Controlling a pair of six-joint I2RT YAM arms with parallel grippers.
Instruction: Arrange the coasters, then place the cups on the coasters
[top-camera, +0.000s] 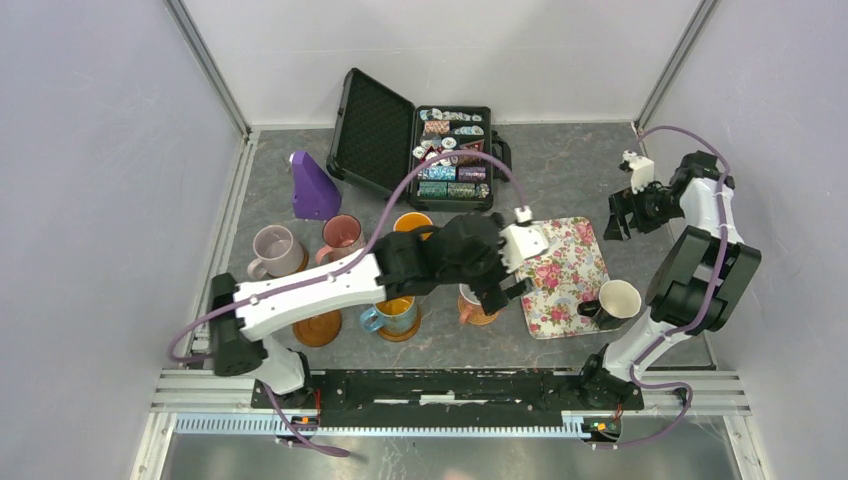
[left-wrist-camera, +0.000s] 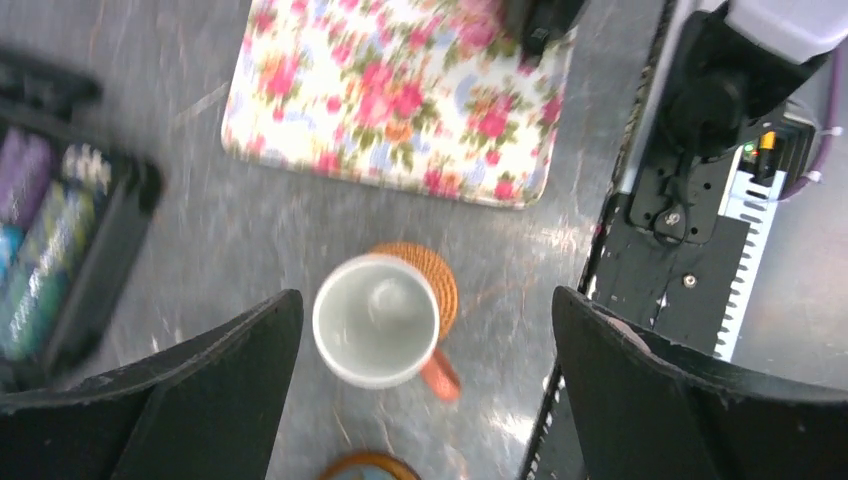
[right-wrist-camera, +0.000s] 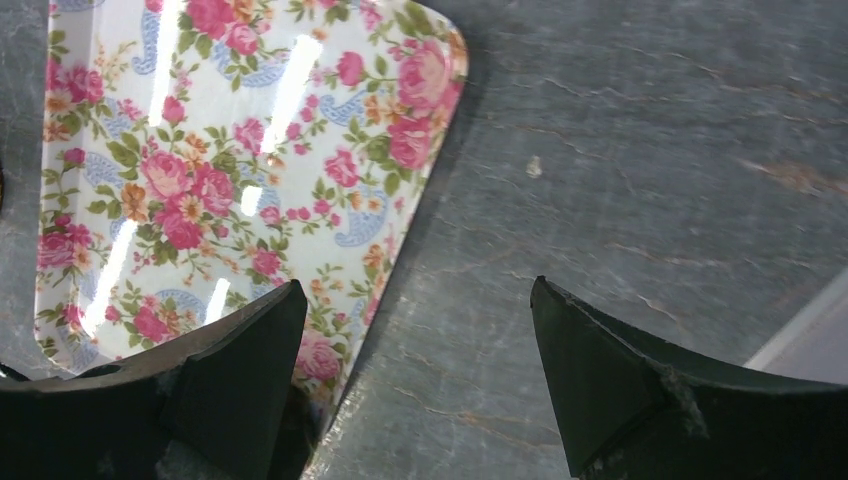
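Tray with the floral print is your landmark on the counter.

Your left end effector hangs over the spot just left of the tray's near left corner. Its fingers are spread wide apart, well above the white-pink cup, and touch nothing. That cup stands upright on the orange-tan coaster, shifted toward one edge of it, close beside the tray but not touching it.

Your right end effector hovers off the tray's far right corner. Its fingers are apart with nothing between them, only bare counter and the tray's rim below.

Black cup with the cream inside sits at the tray's near right corner; you can't tell what is under it.

Further left of the tray, the blue cup stands on a brown coaster, and beyond it lies a bare brown coaster.

Lilac cup, pink cup and orange-inside cup stand in a row well left of the tray; the arm hides part of them, so coasters under them can't be made out.

Open chip case lies behind the tray, to its left.
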